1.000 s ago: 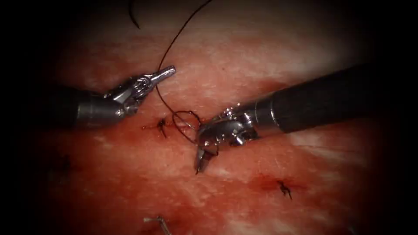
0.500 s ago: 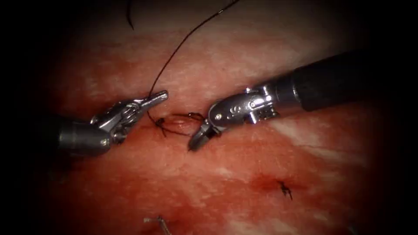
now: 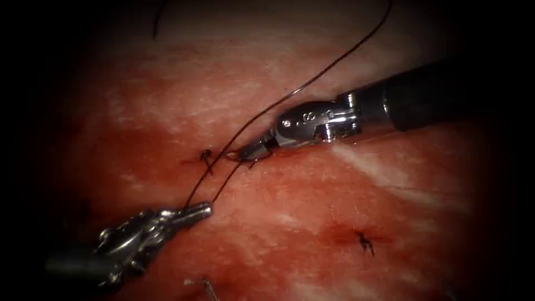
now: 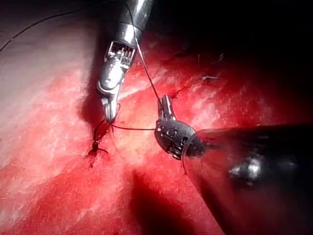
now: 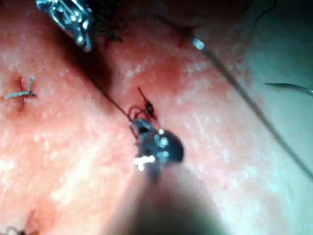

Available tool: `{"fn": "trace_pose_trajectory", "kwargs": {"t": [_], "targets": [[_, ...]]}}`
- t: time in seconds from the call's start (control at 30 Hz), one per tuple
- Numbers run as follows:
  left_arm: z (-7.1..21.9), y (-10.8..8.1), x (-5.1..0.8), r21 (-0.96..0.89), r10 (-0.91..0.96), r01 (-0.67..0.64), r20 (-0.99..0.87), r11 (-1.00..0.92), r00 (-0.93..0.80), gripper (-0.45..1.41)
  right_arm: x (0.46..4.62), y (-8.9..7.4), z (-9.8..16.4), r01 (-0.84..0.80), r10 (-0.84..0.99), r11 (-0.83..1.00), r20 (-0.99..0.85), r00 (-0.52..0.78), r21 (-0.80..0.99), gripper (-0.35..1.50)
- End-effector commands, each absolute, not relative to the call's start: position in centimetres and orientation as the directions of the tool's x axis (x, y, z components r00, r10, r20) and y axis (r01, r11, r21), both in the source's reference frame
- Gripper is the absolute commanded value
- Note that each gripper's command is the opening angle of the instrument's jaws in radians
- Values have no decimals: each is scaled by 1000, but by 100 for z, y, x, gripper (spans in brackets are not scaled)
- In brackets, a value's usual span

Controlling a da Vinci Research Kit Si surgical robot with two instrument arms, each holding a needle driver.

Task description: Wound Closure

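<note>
Both tools' jaws grip thread [image 3: 290,95] beside a finished stitch [image 3: 206,158].

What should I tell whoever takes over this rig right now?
Left end effector: shut on the thread, below and left of the cut.
Right end effector: shut on the thread at the cut; a strand runs taut between the two.
Needle: neither tool holds it, and it is not in the tissue at the cut; a dark curve at the top edge may be it.
Done: tied stitch lower right, another knot left of the cut.
Left: thread not yet cut.
</note>
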State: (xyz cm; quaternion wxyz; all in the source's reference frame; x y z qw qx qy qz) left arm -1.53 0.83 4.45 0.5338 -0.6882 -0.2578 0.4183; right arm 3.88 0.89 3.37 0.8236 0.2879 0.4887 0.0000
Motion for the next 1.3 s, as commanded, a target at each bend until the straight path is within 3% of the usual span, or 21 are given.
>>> {"fn": "trace_pose_trajectory", "kwargs": {"t": [0.03,0.23,0.47,0.53,0.7,0.9,1.3], "targets": [[447,71,-158,-952,804,-86,-294,-293,517,-45,392,90,346,259,297,836,-795,529,484,-35],[432,28,-162,-958,813,-62,-272,-281,514,-45,394,101,357,88,414,821,-695,588,564,-35],[422,3,-177,-966,823,-36,-237,-256,517,-45,406,102,365,-92,562,773,-609,560,628,-35],[409,-10,-187,-972,850,26,-189,-231,491,-45,408,111,373,-134,587,771,-613,529,623,-35],[392,-17,-192,-971,872,80,-166,-227,461,-45,408,117,380,-139,590,774,-623,514,618,-35],[359,-54,-217,-913,971,353,-143,-204,192,-45,408,118,385,-131,559,800,-650,515,585,-35],[339,-79,-237,-870,999,492,-50,-43,-1,-45,407,125,386,-114,525,830,-696,491,546,-35]]}}
